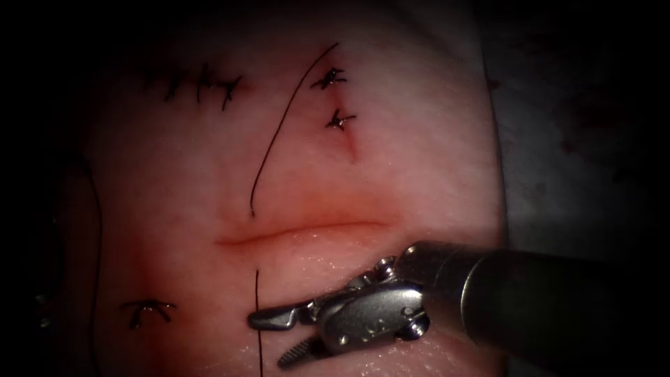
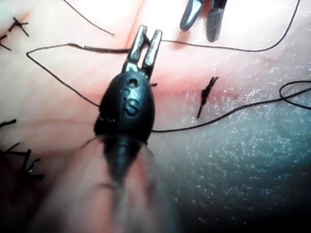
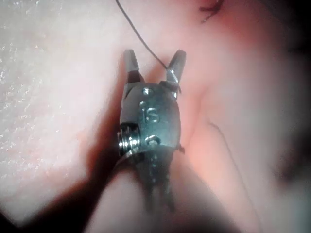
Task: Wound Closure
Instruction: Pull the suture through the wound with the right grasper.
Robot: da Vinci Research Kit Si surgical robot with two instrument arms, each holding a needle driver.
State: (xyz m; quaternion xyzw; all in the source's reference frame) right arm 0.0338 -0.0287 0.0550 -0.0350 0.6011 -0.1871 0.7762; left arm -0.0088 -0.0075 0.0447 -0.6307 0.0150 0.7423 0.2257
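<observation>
Dark surround, with the pale pink tissue (image 1: 391, 174) lit in the middle of the endoscope view. The cut (image 1: 300, 234) ran roughly level across it, unclosed, reddish along its line. Finished stitches (image 1: 199, 85) sat above the cut toward the left, two more knots (image 1: 333, 98) further right, and another stitch (image 1: 148, 311) lay below the cut on the left.

The right tool (image 1: 276, 338) came in from the right, below the cut, its shaft low over the tissue. Jaws were spread apart, one pointing left, the other angled down, nothing between them. Right wrist view agreed: right tool (image 3: 154, 62) wide open and empty, a strand of thread (image 3: 141, 39) running past between the jaws without being gripped.

Thread (image 1: 276, 132) curved down from the upper tissue to a point just above the cut's left part; a second strand (image 1: 257, 314) ran straight down below the cut, just left of the open jaws. Another long strand (image 1: 98, 244) hung at the far left.

Left wrist view showed the left tool (image 2: 146, 41) with jaws nearly parallel, a narrow gap between them, the tips at a thread (image 2: 82, 47) lying across the tissue; could not tell if it gripped that thread. Could not make out the needle.
</observation>
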